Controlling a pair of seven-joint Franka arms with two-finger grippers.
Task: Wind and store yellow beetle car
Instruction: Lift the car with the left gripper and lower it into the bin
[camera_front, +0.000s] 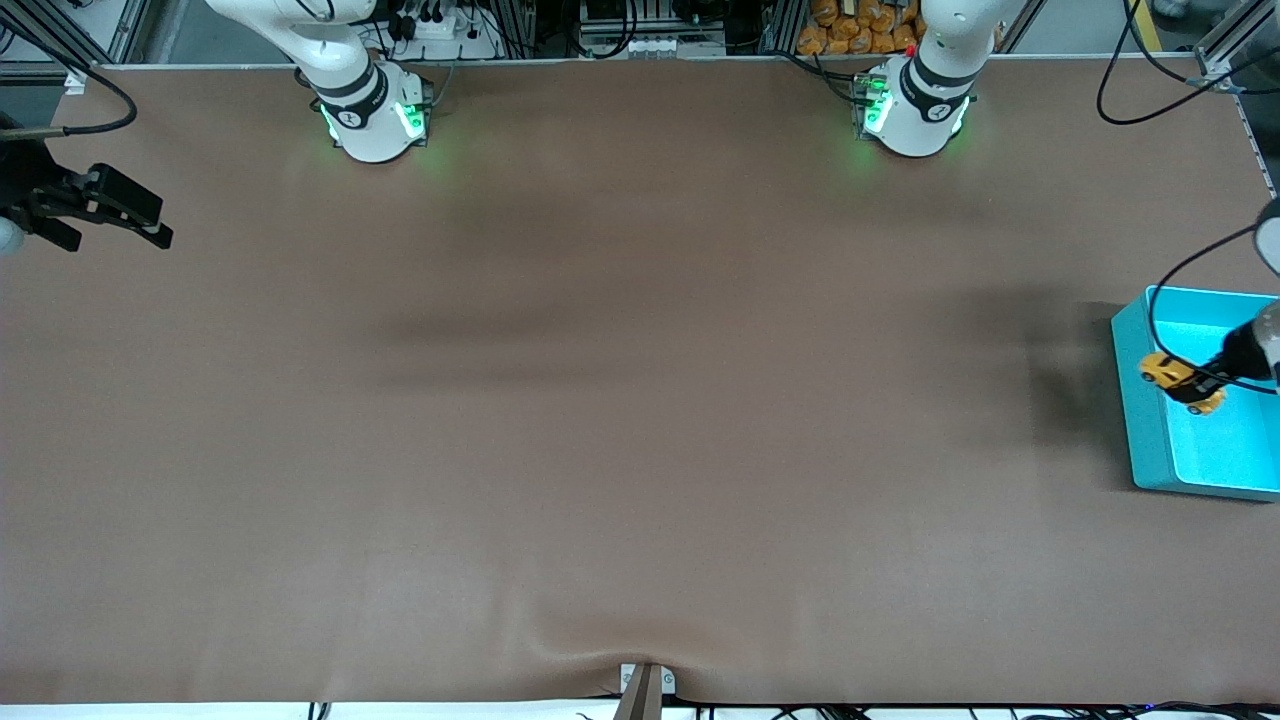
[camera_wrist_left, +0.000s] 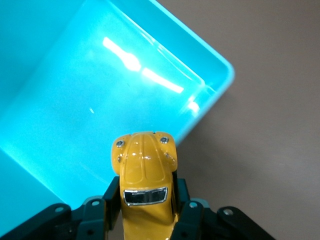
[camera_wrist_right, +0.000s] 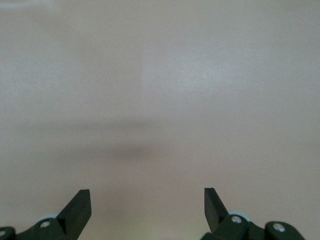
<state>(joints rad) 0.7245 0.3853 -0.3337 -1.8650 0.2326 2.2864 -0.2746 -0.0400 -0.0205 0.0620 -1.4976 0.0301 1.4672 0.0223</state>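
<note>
The left gripper (camera_front: 1200, 385) clenched the yellow beetle car (camera_front: 1180, 381) over the teal bin (camera_front: 1150, 440) (probably for storing); the right gripper (camera_front: 110, 215) waited, jaws released.

The bench (camera_front: 620, 400) is lit evenly from overhead, and soft, broad shadows are cast across its middle and beside the bin (camera_front: 1150, 420). Green glow is spread around both arm bases. In the left wrist view, white glare streaks are seen on the bin (camera_wrist_left: 75, 100) floor, and the car (camera_wrist_left: 145, 175) is rendered sharp. The right wrist view is washed pale, with one faint blurred shadow.
</note>
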